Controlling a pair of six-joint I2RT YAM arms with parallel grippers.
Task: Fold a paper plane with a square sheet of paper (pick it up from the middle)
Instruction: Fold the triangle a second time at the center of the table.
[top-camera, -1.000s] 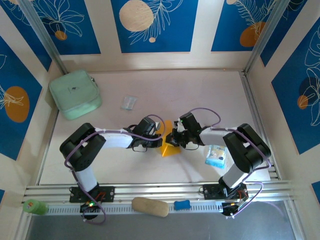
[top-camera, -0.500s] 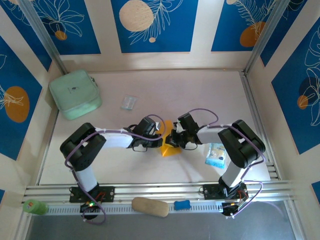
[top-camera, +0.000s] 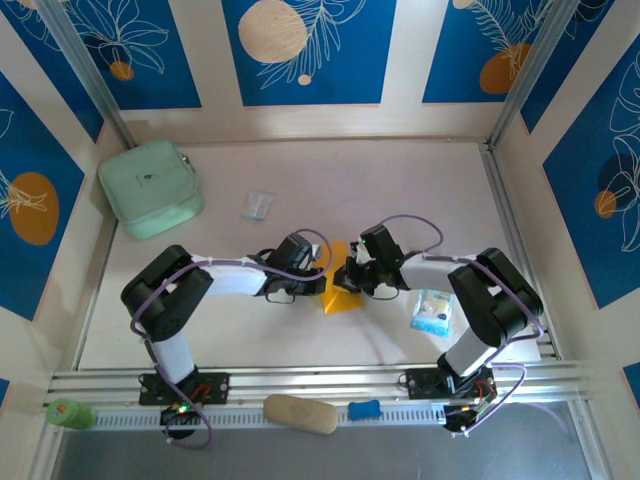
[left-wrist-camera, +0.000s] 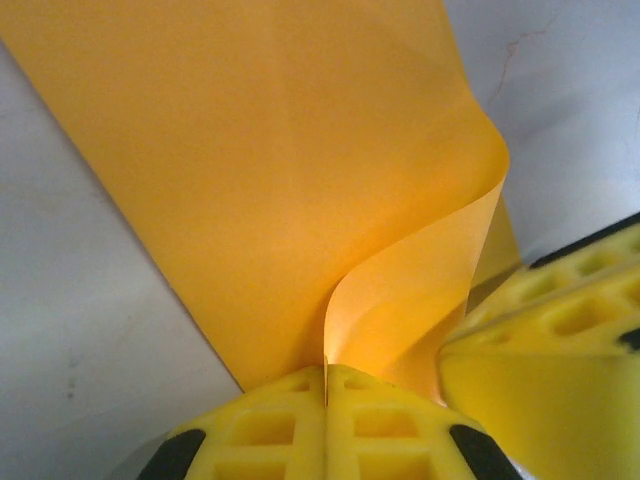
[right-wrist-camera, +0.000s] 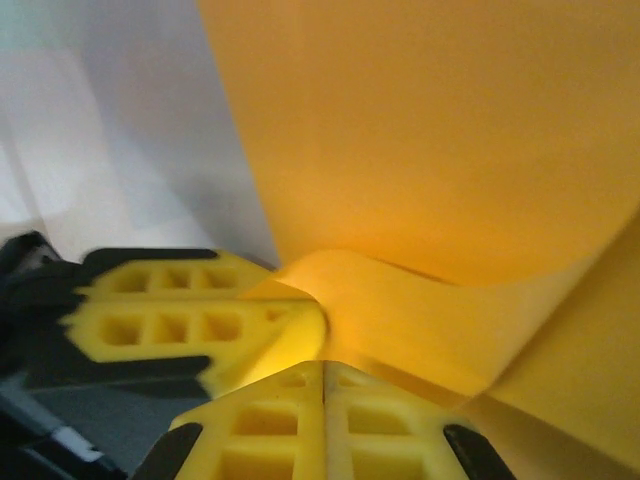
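Note:
The square sheet of paper (top-camera: 340, 296) is orange-yellow and lies partly folded at the table's middle, with one flap curling up. My left gripper (top-camera: 326, 281) comes in from the left and my right gripper (top-camera: 347, 279) from the right, their tips almost touching over the sheet. In the left wrist view my left gripper (left-wrist-camera: 326, 372) is shut, with a curled edge of the paper (left-wrist-camera: 270, 150) pinched in its seam. The right gripper's fingers (left-wrist-camera: 545, 350) stand close beside it. In the right wrist view my right gripper (right-wrist-camera: 322, 368) is shut on a raised fold of the paper (right-wrist-camera: 440, 130).
A mint-green pouch (top-camera: 150, 188) sits at the back left, with a small clear wrapper (top-camera: 257, 205) behind the arms. A blue-and-white packet (top-camera: 432, 311) lies inside the bend of the right arm. A tan lump (top-camera: 300, 413) and a blue piece (top-camera: 364, 409) rest on the front rail.
The right arm's elbow swayed slightly left and came back. Both grippers and the paper stay where they were.

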